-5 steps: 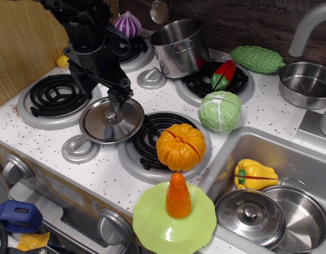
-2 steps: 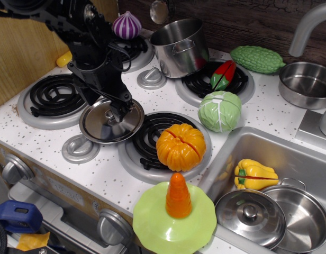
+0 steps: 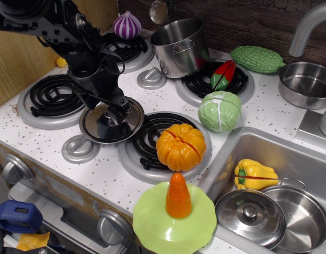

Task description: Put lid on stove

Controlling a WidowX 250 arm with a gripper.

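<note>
Arm reaches down from the upper left, its black gripper (image 3: 116, 116) low over the lid (image 3: 111, 123) and clamped on the central knob. That lid rests flat on the stove (image 3: 269, 114), between the two front burners. Since a second ago the arm has sunk lower, covering more lid.

Lid (image 3: 102, 128) shiny steel, stove (image 3: 269, 114) white speckled matt w/ black coils, pot (image 3: 180, 46) brushed metal.

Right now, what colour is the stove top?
White with dark speckles, clearest in the only camera view.
</note>
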